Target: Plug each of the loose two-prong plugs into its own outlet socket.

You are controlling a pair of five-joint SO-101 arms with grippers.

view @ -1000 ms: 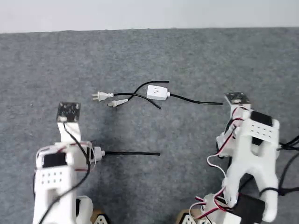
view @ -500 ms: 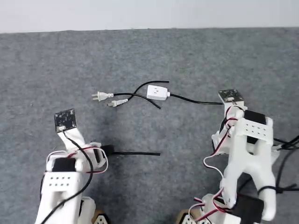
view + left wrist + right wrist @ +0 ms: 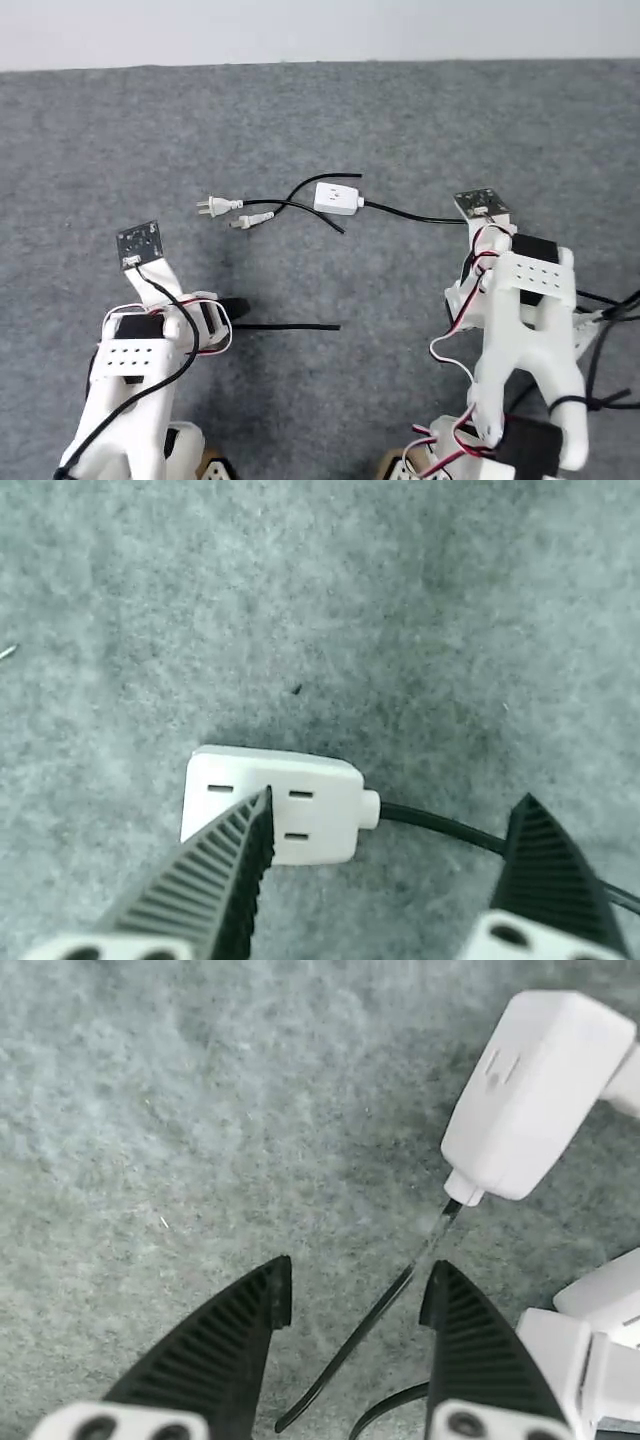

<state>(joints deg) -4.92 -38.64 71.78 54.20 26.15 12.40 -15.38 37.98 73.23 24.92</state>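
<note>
Two white two-prong plugs [image 3: 212, 206] [image 3: 242, 221] lie on the grey carpet at mid table, their black cords curling rightward. A white outlet socket [image 3: 337, 197] sits just right of them, its cord [image 3: 410, 214] running toward the right arm [image 3: 520, 300]. My right gripper [image 3: 357, 1265] is part open above the carpet, nearer me than that cord [image 3: 400, 1285]. My left gripper [image 3: 395, 800] is open over a second white outlet [image 3: 270, 805], one finger [image 3: 225, 875] overlapping its face. That outlet's cable [image 3: 290, 326] leads right from under the left arm [image 3: 135, 350].
Grey carpet [image 3: 330, 110] covers the whole table, with a pale wall strip behind. Loose black cords [image 3: 310, 212] cross between the plugs and the far outlet. White hardware [image 3: 590, 1340] shows at the edge of the right wrist view.
The left arm has swung right and leaned over its outlet. The right arm has shifted left and forward toward the far outlet's cord. Plugs and far outlet have not moved.
</note>
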